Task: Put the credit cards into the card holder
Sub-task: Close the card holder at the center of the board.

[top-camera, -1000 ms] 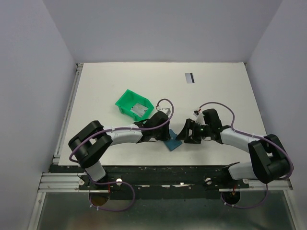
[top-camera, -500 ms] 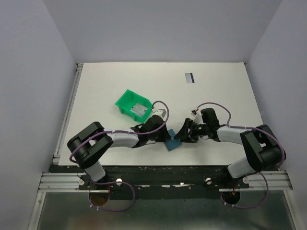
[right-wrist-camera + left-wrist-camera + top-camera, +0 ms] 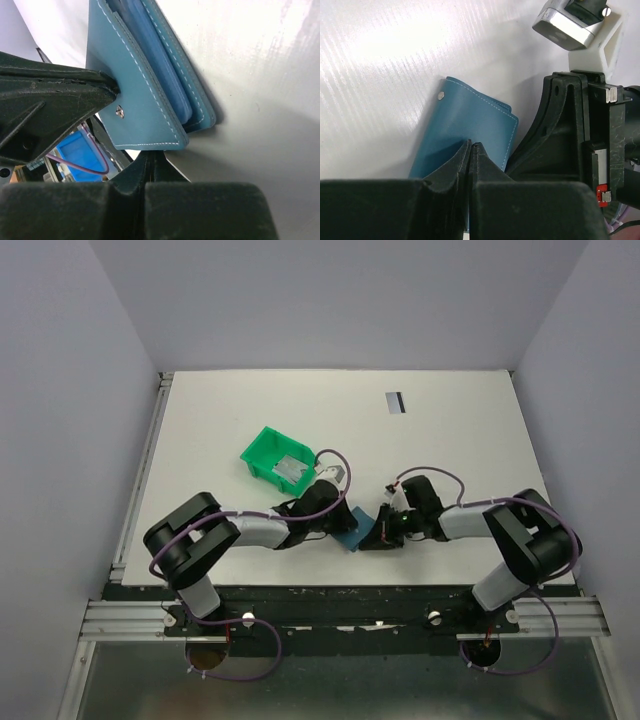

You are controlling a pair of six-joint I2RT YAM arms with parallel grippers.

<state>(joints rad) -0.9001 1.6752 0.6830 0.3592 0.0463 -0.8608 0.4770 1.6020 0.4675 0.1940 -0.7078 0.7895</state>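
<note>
The slate-blue card holder [image 3: 352, 530] lies between my two grippers near the table's front edge. In the right wrist view its upper flap [image 3: 145, 100], with the small stud [image 3: 119, 112], stands lifted off the lighter blue inside. My left gripper [image 3: 338, 523] is shut on that flap; its dark fingers [image 3: 60, 95] press on the flap's outer face. My right gripper [image 3: 151, 156] is shut, tips just under the flap's free edge, nothing showing between them. One credit card [image 3: 397, 402] lies at the far side of the table. A second credit card [image 3: 291, 470] rests in the green bin.
The green plastic bin [image 3: 262, 454] stands just behind the left arm, left of centre. The right gripper's black body [image 3: 570, 140] crowds close against the wallet [image 3: 465, 130] in the left wrist view. White walls close in the table on three sides.
My right gripper has gone from wide open to shut and slid left and nearer, up against the card holder. The left gripper has stayed at the card holder, its jaws drawing a little tighter.
</note>
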